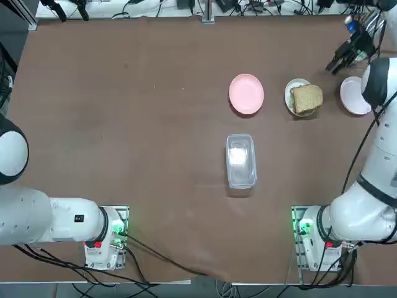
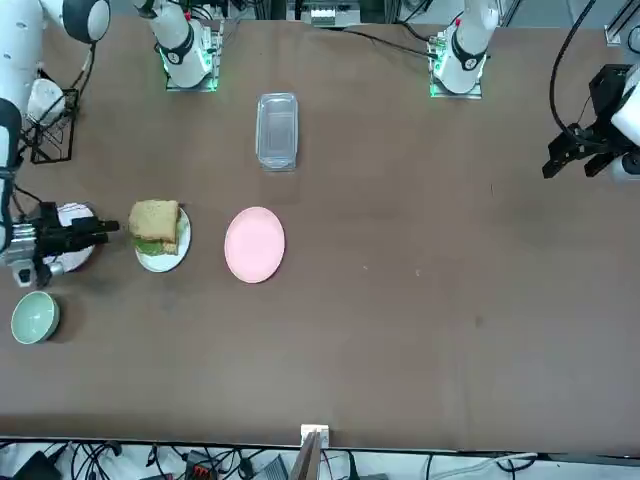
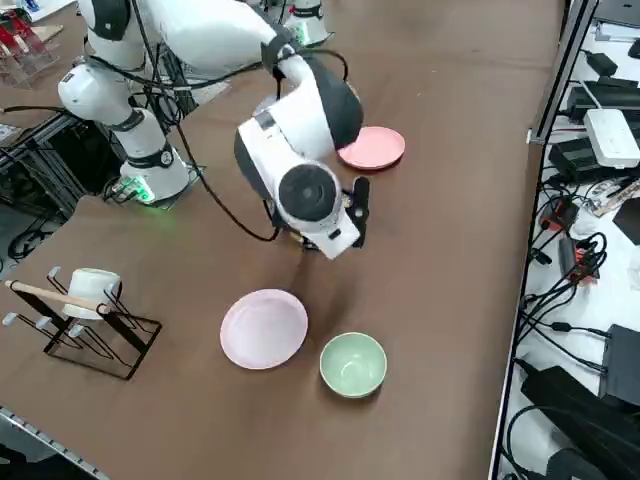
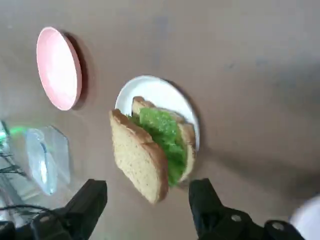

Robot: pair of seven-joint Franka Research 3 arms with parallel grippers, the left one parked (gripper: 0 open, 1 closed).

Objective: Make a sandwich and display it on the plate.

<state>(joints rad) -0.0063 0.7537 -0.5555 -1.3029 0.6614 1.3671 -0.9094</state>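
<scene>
Right wrist view showed the sandwich (image 4: pixel 152 150) assembled on the plate (image 4: pixel 165 95): two bread slices with green leaves between them, the upper slice overhanging the plate rim on one side. No orange piece was visible. The right gripper (image 4: pixel 145 200) was beside the sandwich, apart from it, with its jaws spread wide and nothing between them.

Judged from this layout, the step in hand was a release and withdrawal. To do it well, the gripper would back away with the jaws kept wide, so that neither finger caught the overhanging slice and dragged it off the filling. A slow retreat, away from the stack rather than across it, looked the safest course.

Top view placed the plate (image 1: pixel 291 93) near the table's far right area, between the pink plate (image 1: pixel 246 94) and the pale plate (image 1: pixel 354 95). The clear container (image 1: pixel 240 160) lay well apart, toward the robot. Front view showed the green bowl (image 2: pixel 35 316) near the gripper (image 2: pixel 100 229), on the side away from the robot. Open tabletop lay mostly toward the robot's left; the right edge was close and crowded.
</scene>
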